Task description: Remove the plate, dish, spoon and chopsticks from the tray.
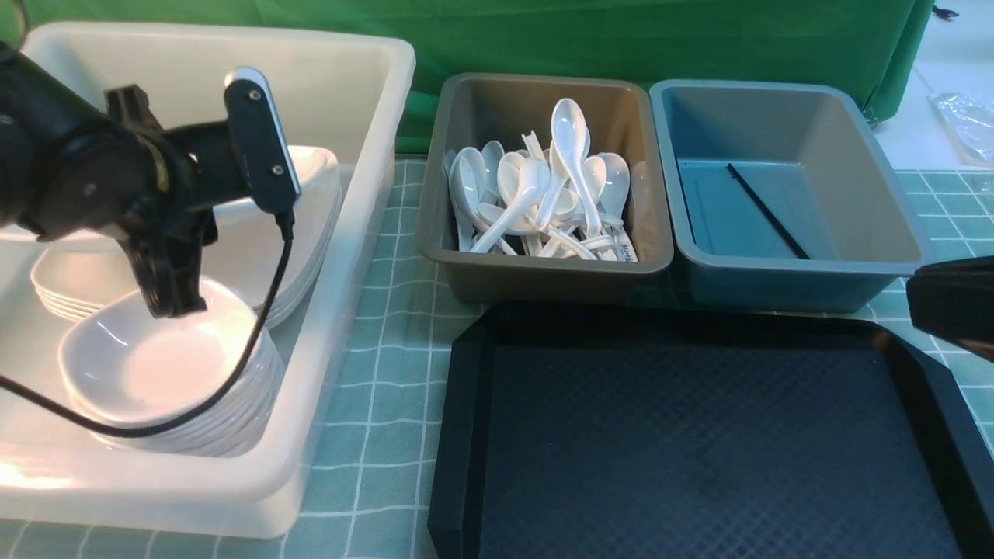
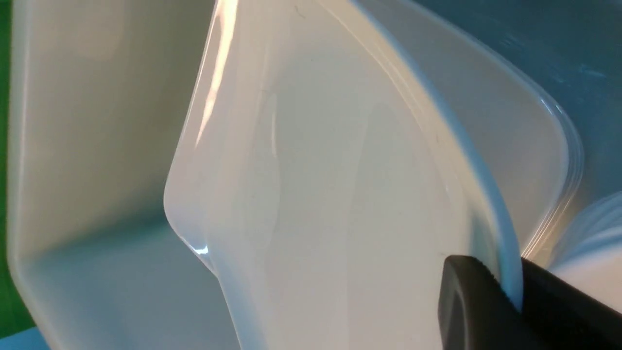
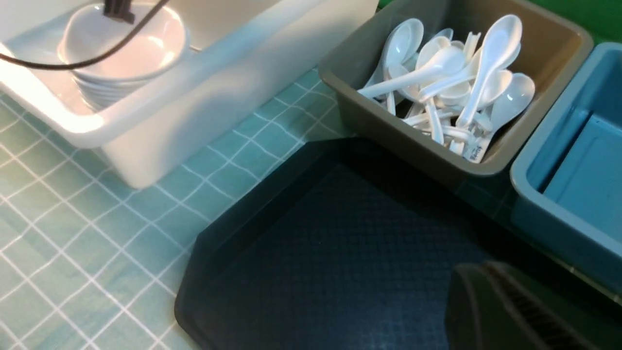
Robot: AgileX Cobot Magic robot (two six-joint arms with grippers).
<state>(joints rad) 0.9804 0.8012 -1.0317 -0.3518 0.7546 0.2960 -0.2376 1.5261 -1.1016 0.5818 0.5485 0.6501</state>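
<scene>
The large white plate [image 2: 340, 184] is pinched by its rim in my left gripper [image 2: 510, 287], which is shut on it inside the white tub [image 1: 365, 101]. In the front view the left gripper [image 1: 175, 301] points down, between the plate stack [image 1: 311, 202] and the stack of small dishes [image 1: 155, 365]. The black tray [image 1: 699, 435] holds nothing. Black chopsticks [image 1: 769, 211] lie in the blue-grey tub [image 1: 885, 248]. White spoons [image 1: 543, 194] fill the brown-grey tub [image 1: 543, 276]. My right gripper [image 3: 515, 311] hovers shut and empty over the tray's right side, and shows at the front view's right edge [image 1: 951, 307].
The white tub stands left of the tray on a green checked cloth [image 1: 380, 334]. The two smaller tubs stand side by side just behind the tray. A black cable [image 1: 256, 341] hangs from the left wrist across the dish stack. A green curtain [image 1: 621, 39] closes the back.
</scene>
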